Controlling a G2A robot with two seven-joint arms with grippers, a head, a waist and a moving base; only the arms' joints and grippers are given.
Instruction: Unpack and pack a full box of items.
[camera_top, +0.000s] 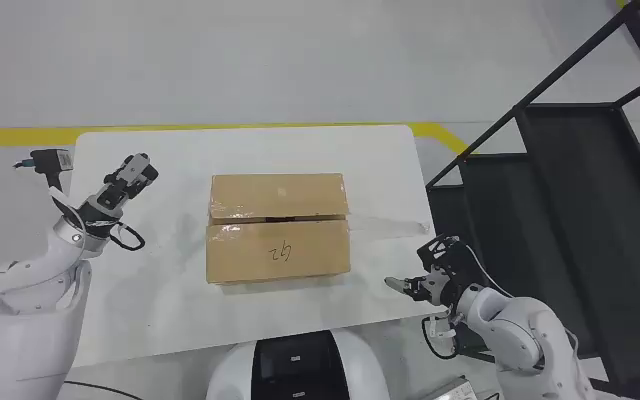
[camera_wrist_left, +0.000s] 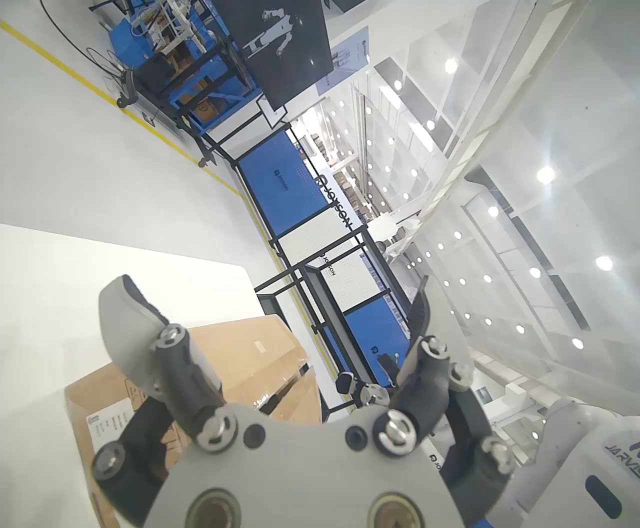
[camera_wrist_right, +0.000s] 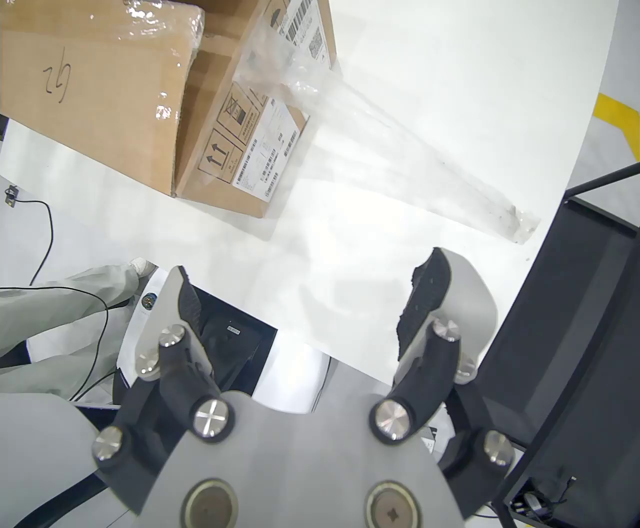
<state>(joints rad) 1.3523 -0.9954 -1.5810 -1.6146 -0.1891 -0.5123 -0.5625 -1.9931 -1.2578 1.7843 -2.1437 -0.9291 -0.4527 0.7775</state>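
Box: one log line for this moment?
box flaps closed | clear tape strip trailing onto table | left pincer open | right pincer open

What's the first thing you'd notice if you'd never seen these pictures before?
The brown cardboard box sits in the middle of the white table with its flaps down. A long strip of clear tape trails from its side across the table, toward the edge near the right gripper. That one and the left gripper are both open, one on each side of the box, not touching it.
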